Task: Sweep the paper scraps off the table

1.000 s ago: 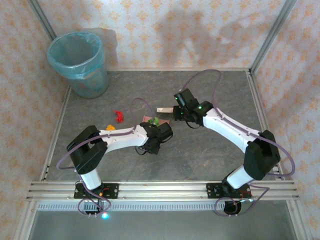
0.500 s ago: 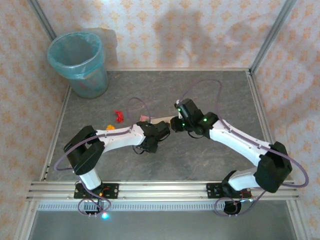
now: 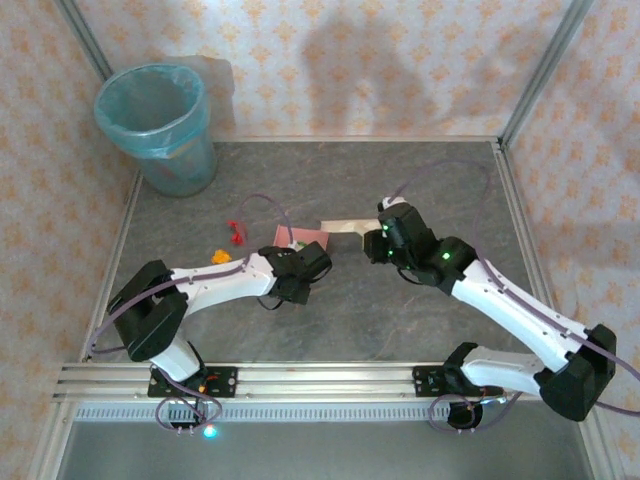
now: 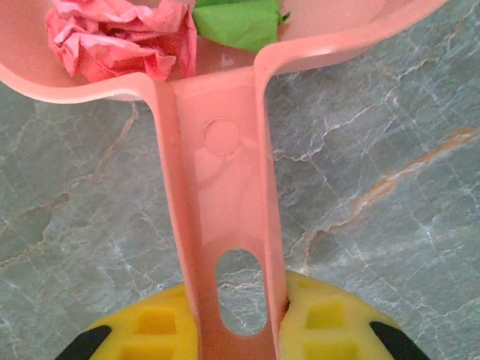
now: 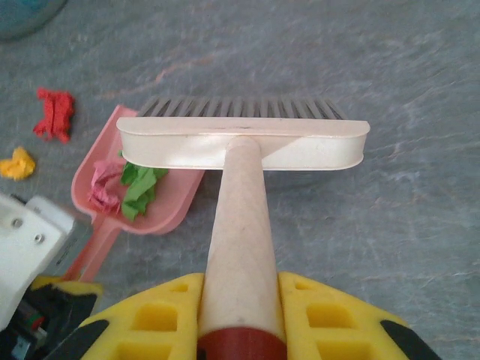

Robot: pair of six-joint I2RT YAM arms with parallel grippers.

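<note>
At your far left, in the back corner of the table, a teal waste bin with a pale liner stands upright. Moving right and nearer to you, two loose paper scraps lie on the bare stone-patterned surface. One is a red scrap, and an orange scrap lies close beside it on the near-left side. Both are apart from the dustpan, off its left edge.

Next comes your left gripper. Its yellow pads are closed on the flat handle of the pink dustpan, one on either side of the oval hanging slot. From above, the pan lies on the table just beyond that gripper, with its mouth facing the far wall. Inside it you have a pink wad and a green wad. They touch each other and are bunched against the back wall where the handle joins.

Right of the pan is the cream hand brush, its head lying crosswise and its dark bristles pointing away from the wrist camera. The left end of the head sits over the pan's mouth. You cannot tell whether the bristles touch the table. Your right gripper is clamped on the brush's round handle, with the handle's red end between the yellow pads.
</note>
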